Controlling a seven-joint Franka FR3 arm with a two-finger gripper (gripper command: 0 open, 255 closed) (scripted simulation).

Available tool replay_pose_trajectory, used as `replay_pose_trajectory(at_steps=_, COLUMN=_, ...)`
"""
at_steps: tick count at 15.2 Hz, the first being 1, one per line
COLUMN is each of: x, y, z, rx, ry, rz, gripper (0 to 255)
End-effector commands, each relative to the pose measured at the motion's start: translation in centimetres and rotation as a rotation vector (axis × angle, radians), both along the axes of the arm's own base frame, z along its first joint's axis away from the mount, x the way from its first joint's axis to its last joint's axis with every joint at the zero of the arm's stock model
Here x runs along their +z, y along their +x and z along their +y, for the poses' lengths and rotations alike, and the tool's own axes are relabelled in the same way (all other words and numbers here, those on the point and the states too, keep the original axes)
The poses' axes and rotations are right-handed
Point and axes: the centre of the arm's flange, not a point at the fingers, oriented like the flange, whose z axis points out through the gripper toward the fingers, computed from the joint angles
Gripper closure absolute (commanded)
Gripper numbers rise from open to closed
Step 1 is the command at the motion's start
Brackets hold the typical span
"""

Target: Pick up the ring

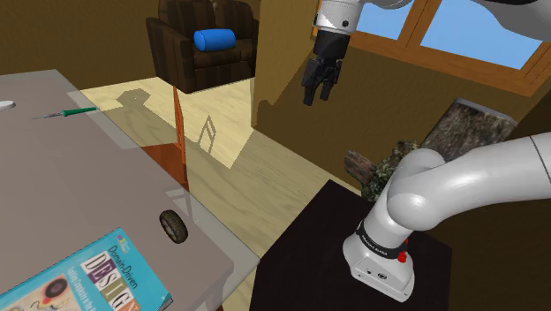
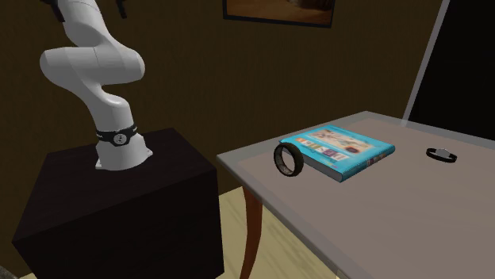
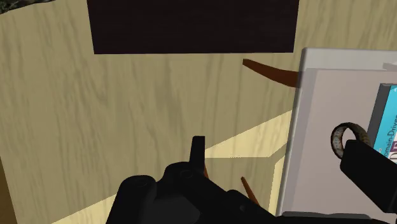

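Seemingly "Domain-Driven DESIGN" on the teal book (image 1: 55,288)

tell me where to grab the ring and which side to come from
Take the ring by the top of its band, coming from above. It stands upright on its edge beside the book, near the table edge, so the open claw can likely straddle the top and pinch its two flat faces.
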Motion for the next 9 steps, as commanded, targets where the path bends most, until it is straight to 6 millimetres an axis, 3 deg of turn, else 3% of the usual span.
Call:
replay_pose_trajectory(at_steps=1, x=0.0, y=0.0, z=0.0, rx=0.000, ry=0.000, rz=0.000, gripper=0)
replay_pose_trajectory(at_steps=9, x=-5.3, y=3.8, z=8.7, rx=-0.007, ry=-0.021, rz=0.009, gripper=0)
